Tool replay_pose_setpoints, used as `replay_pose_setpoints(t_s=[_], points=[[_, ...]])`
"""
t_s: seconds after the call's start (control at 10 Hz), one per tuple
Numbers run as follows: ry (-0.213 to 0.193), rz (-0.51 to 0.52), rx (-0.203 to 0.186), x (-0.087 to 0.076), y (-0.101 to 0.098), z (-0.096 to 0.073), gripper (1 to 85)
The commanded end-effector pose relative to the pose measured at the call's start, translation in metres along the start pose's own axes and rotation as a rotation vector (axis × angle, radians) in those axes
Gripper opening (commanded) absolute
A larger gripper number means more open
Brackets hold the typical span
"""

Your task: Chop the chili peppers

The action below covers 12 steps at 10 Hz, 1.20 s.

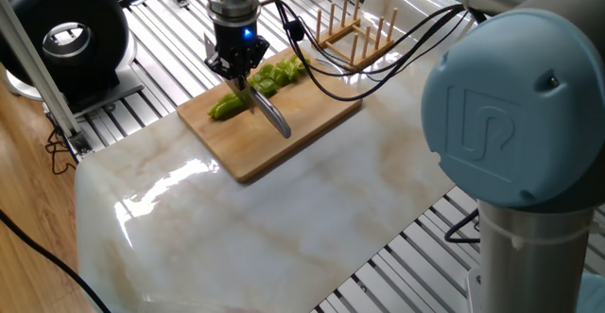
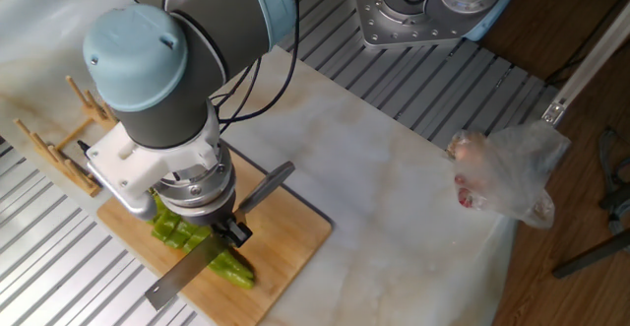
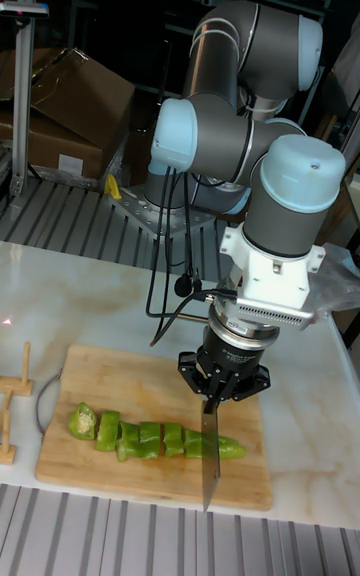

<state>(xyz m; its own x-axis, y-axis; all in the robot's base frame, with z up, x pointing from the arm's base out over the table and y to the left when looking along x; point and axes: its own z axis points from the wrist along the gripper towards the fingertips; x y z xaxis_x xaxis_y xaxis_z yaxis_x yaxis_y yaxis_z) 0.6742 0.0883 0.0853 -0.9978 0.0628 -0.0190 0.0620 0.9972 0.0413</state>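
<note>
The light-green chili pepper (image 3: 150, 436) lies along the wooden cutting board (image 3: 120, 366), cut into several chunks, with its tapered tip (image 3: 229, 449) still whole. In the fixed views the pepper (image 1: 260, 84) (image 2: 197, 245) lies under the arm. My gripper (image 3: 218, 398) (image 1: 240, 71) (image 2: 228, 233) is shut on a knife handle. The knife blade (image 3: 210, 456) (image 1: 273, 117) (image 2: 184, 274) stands edge-down across the pepper beside the tip piece.
A wooden peg rack (image 1: 357, 31) stands just beyond the board. A clear plastic bag (image 2: 507, 176) hangs from a metal pole at the table's edge. A black round device (image 1: 66, 37) sits off the table.
</note>
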Motion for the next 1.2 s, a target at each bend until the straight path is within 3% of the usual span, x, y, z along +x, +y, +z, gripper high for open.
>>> replay_pose_setpoints(t_s=[0.0, 0.3, 1.1], points=[[-0.004, 0.002, -0.015, -0.005, 0.004, -0.010, 1.3], [-0.009, 0.000, -0.026, -0.011, 0.006, -0.011, 1.3], [-0.012, -0.003, -0.012, -0.020, 0.002, -0.001, 1.3]])
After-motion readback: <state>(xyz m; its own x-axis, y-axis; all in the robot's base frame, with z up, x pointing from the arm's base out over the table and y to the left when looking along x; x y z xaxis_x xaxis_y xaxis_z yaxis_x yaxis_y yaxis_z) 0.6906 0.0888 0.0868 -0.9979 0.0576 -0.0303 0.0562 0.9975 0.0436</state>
